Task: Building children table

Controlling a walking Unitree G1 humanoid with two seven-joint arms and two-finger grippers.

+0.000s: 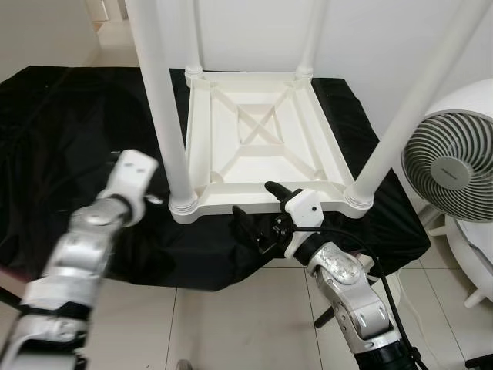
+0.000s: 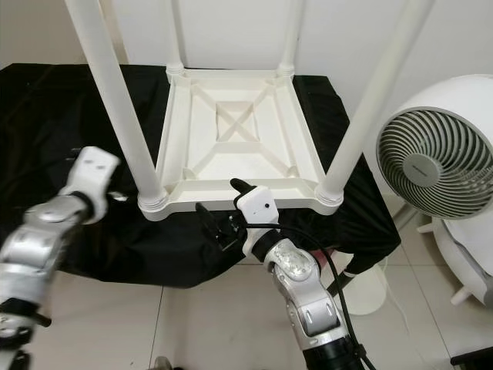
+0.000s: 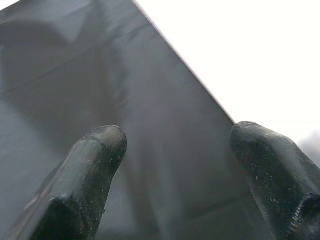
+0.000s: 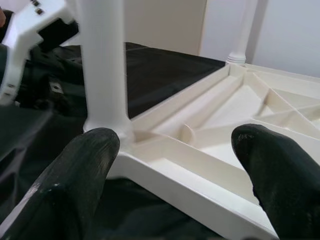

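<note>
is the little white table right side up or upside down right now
Upside down. The white table lies top-down on the black cloth, its ribbed underside facing up and its four legs pointing upward.

Fan (image 1: 451,166) beside table leg (image 1: 408,108)

A white round fan (image 1: 451,166) stands at the right edge of the frame, on the pale tiled floor (image 1: 239,324) running along the bottom.
</note>
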